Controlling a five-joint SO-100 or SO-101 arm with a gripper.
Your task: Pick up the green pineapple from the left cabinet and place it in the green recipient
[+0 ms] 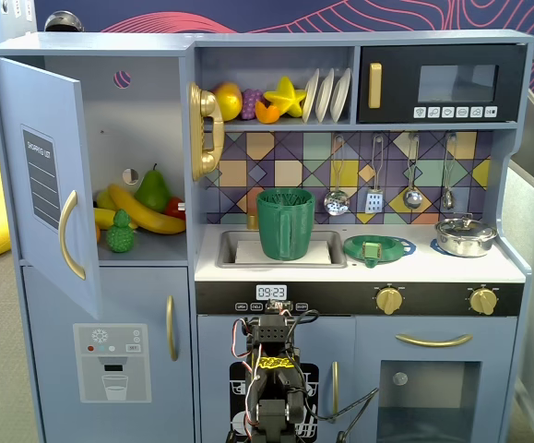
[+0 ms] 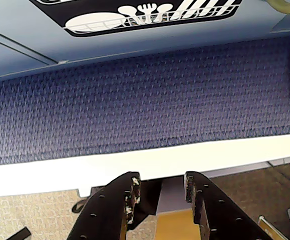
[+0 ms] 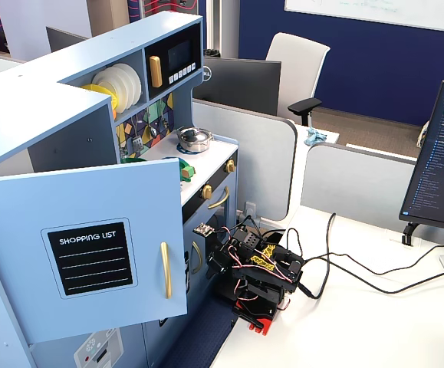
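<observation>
you have one green pineapple (image 1: 120,233) in the left cabinet (image 1: 142,138), beside one pear (image 1: 153,190) and two bananas (image 1: 147,212). one green recipient (image 1: 284,223) stands in the sink, with one flat green strainer (image 1: 378,247) and one silver pot (image 1: 465,235) on the worktop (image 1: 516,268). you can count three white plates (image 1: 326,95) on the shelf, one yellow star (image 1: 285,95), and four utensils (image 1: 412,171) hanging on the wall.

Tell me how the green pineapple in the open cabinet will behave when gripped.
The green pineapple looks like hollow toy plastic, so probably light and stiff. Its bumpy skin should give the end effector some purchase. It stands upright beside a banana; its oval body may tip or roll if nudged.
</observation>
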